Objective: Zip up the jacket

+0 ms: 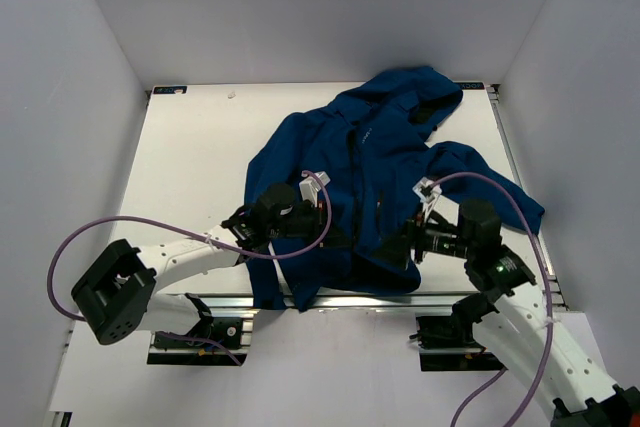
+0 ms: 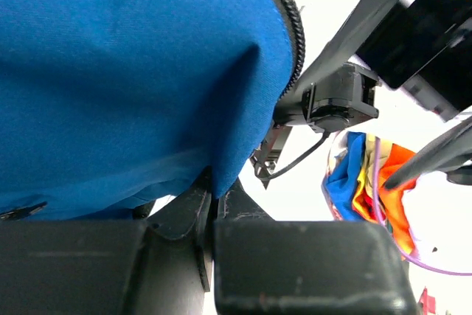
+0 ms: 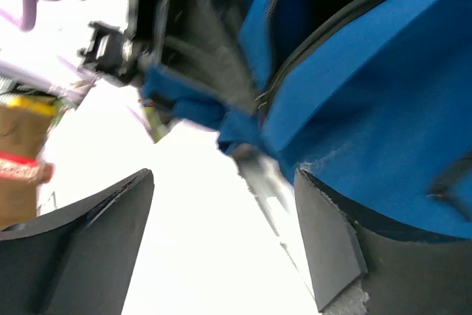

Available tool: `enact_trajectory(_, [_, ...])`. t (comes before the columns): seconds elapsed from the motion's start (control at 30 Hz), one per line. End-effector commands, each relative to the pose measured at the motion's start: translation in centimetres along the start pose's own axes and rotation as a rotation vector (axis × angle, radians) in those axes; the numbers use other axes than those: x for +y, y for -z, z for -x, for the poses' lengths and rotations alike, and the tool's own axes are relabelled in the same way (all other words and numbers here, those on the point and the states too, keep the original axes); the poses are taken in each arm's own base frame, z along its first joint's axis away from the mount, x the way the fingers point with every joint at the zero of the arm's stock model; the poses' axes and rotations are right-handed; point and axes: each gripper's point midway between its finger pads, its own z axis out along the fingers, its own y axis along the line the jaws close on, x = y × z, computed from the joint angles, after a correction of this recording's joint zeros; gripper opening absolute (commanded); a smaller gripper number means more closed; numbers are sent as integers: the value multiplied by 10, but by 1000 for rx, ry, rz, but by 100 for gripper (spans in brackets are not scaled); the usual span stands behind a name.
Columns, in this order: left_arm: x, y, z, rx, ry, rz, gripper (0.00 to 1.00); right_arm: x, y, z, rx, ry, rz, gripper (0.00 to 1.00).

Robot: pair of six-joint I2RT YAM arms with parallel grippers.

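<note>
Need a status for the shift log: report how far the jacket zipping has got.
Done: the jacket lies front-up on the table. In hand: the left gripper pinches fabric by the zipper edge; the right gripper is open, holding nothing. Left: the zipping itself; that toothed edge hangs unjoined.

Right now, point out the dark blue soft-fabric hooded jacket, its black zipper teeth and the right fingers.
jacket [image 1: 388, 162]: top external view, chest panel.
zipper teeth [image 2: 297, 35]: left wrist view, curved edge.
right fingers [image 3: 328, 248]: right wrist view, inner face.
</note>
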Motion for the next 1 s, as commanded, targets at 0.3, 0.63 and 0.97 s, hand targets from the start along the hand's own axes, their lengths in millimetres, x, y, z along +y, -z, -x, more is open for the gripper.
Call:
enact_trajectory(0.3, [-25, 11, 5, -29, -3, -81, 0, 44, -31, -27, 45, 17, 204, 89])
enact_trajectory(0.63, [-30, 16, 7, -49, -4, -95, 0, 23, -51, -17, -19, 20, 111, 89])
enact_trajectory(0.97, [-29, 13, 5, -33, 1, -100, 0, 16, -54, -14, -55, 26, 79, 89])
